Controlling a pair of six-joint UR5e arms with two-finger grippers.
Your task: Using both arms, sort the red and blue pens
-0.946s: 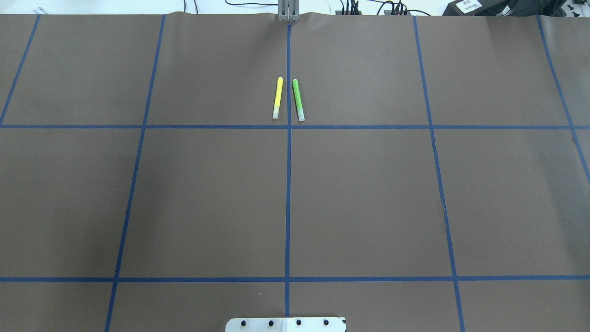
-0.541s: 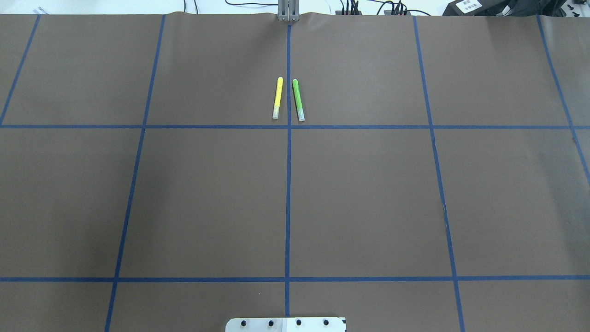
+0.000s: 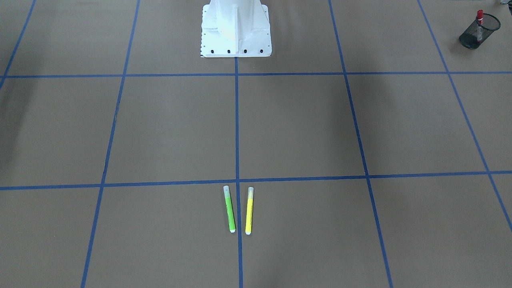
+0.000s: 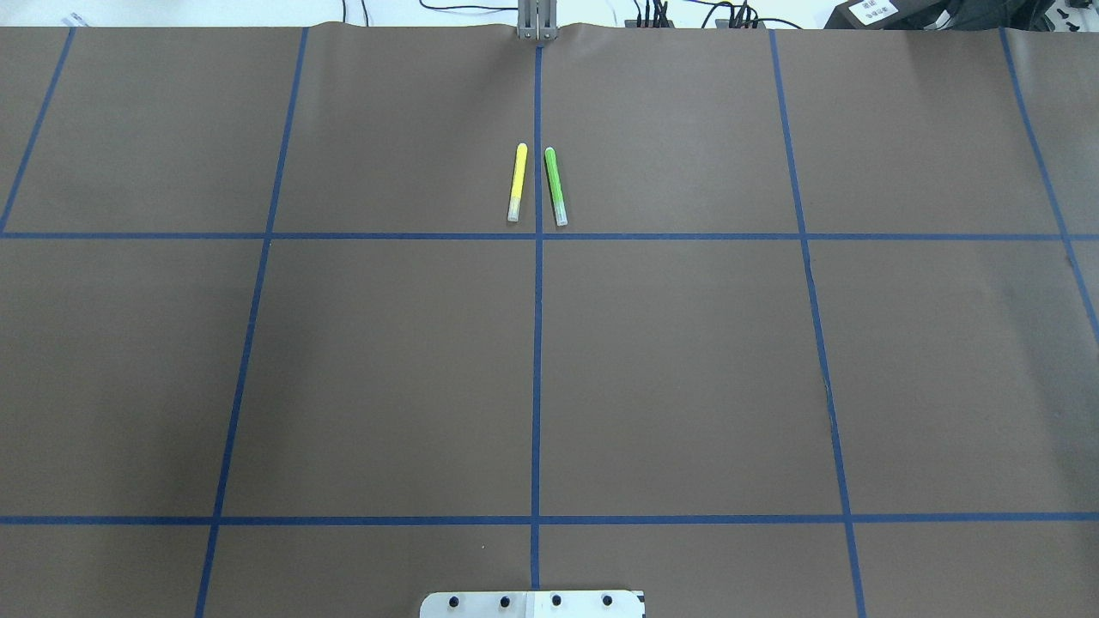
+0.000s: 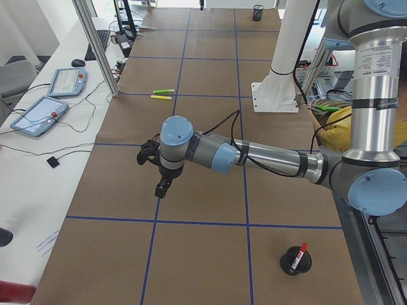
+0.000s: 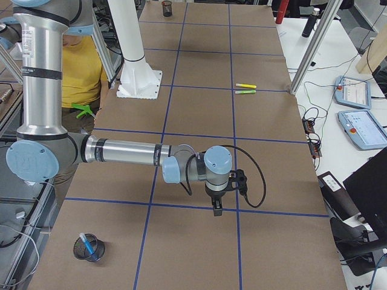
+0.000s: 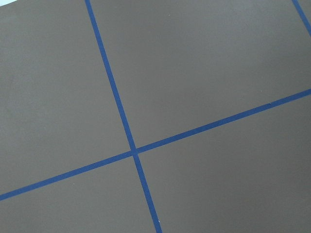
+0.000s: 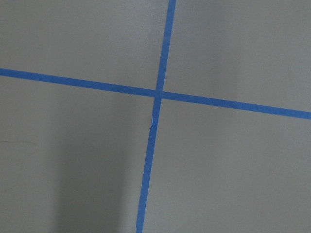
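The red pen [image 5: 299, 251] stands slanted in the left mesh cup [image 5: 289, 265], and the blue pen [image 6: 89, 245] in the right mesh cup [image 6: 98, 250]. One colour to each cup, one cup on each arm's side: that reads as the sorted layout, so the task looks finished or very nearly so.

The left end effector [image 5: 161, 189] hangs above the surface [image 4: 687, 386], clear of everything. The red pen's cup is well apart from it, back toward the robot's side and further outboard. The right end effector [image 6: 216, 208] hangs the same way, and the blue pen's cup is well apart from it, also back and outboard.

Both end effectors show only in the side views, so I cannot tell whether their fingers are spread or closed. Nothing visible is carried in either. Each wrist camera sees only bare brown cover and a crossing of blue tape lines [image 7: 133, 152].

The green marker [image 3: 229, 210] and yellow marker [image 3: 249, 211] lie flat, near each other on either side of the centre tape line and well inboard of both end effectors. As neither red nor blue, they probably belong where they lie.

Count:
- Two arms and two end effectors.
- Two mesh cups.
- One red pen and one blue pen.
- One green marker and one yellow marker.
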